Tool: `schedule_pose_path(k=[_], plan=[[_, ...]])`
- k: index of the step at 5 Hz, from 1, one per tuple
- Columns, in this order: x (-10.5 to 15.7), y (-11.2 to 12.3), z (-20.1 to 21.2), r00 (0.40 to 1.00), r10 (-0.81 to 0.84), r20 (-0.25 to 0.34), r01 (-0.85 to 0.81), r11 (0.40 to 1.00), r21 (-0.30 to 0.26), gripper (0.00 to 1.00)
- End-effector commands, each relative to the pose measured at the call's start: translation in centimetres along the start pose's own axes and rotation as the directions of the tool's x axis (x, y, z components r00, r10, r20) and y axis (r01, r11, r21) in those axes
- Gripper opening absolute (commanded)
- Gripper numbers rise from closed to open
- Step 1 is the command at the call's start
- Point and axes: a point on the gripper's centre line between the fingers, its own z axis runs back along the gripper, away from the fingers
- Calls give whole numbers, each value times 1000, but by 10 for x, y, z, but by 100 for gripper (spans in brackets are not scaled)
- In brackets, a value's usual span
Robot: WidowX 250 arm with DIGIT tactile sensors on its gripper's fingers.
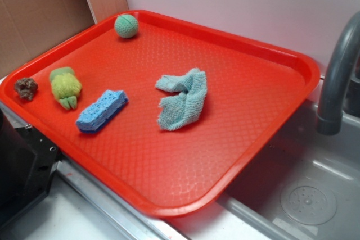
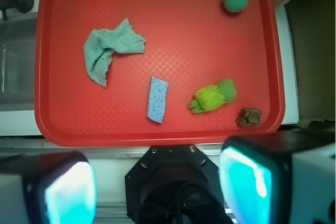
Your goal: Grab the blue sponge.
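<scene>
Small bright-blue porous foam sponge (image 1: 102,110) (image 2: 157,99): flat on red plastic tray (image 1: 225,155) (image 2: 210,35). End effector (image 2: 157,187): wrist view only, fingers apart, empty.

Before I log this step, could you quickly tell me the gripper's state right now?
Gripper: open and empty, fingers wide apart, high above the red tray; the blue sponge lies untouched.
</scene>
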Motion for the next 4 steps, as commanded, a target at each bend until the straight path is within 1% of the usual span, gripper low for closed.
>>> schedule_pose_path(k=[1,2,3,4], plan=[[0,0,0,1000,0,0,0,1000,0,100],[11,-5,-47,988,156,-15,-157,978,-139,100],[18,-10,-76,971,237,33,-233,968,-92,100],[23,-8,-125,956,292,2,-292,956,-41,100]])
